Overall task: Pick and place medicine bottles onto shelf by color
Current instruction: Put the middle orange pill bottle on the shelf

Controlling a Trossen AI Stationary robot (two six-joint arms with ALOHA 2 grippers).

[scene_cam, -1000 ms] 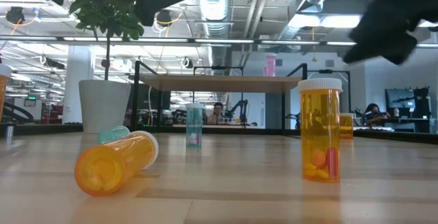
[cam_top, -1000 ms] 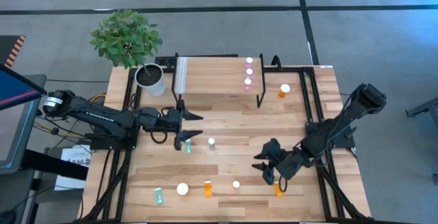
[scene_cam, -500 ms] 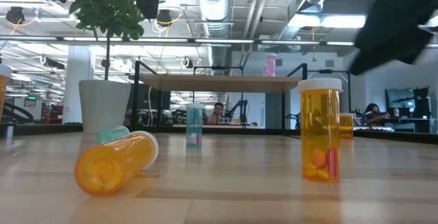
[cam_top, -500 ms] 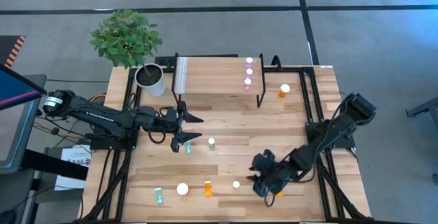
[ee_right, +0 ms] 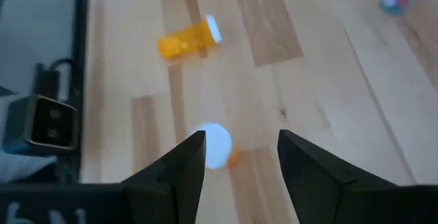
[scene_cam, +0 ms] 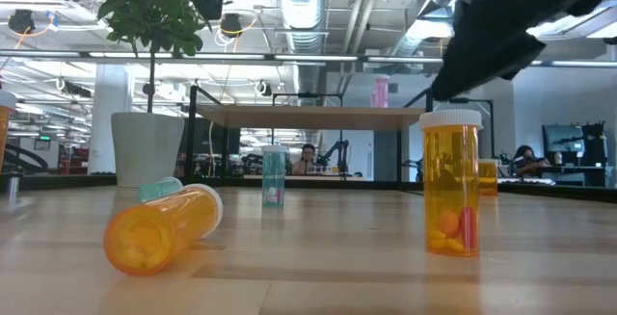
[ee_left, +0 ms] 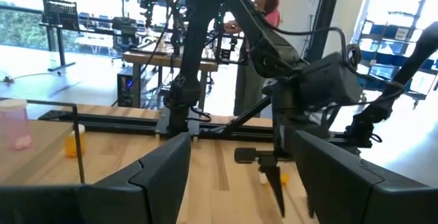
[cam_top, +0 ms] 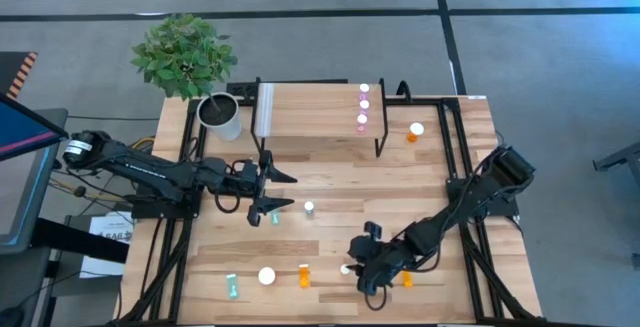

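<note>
My right gripper (cam_top: 360,264) hangs open near the table's near edge. Its fingers (ee_right: 179,172) straddle the air just short of a small upright orange bottle (ee_right: 216,146) with a white cap (cam_top: 345,268). Another orange bottle (cam_top: 405,280) lies close by on its right. My left gripper (cam_top: 272,190) is open at mid-table, beside a teal bottle (cam_top: 275,215). A second teal bottle (cam_top: 309,208) stands to that one's right. Three pink bottles (cam_top: 363,105) stand in a row at the shelf's (cam_top: 310,112) right end. An orange bottle (cam_top: 304,275) lies on its side.
A wide white-capped bottle (cam_top: 266,276) and a teal one lying down (cam_top: 232,285) sit near the near edge. One orange bottle (cam_top: 415,130) stands right of the shelf. A white plant pot (cam_top: 220,115) stands at the far left. Bare wood lies between the shelf and the scattered bottles.
My right gripper has travelled toward the table's left and near edge, from beside the rightmost orange bottle to just right of the small white-capped one. Its arm now fills more of the low view's upper right. No bottle has moved.
</note>
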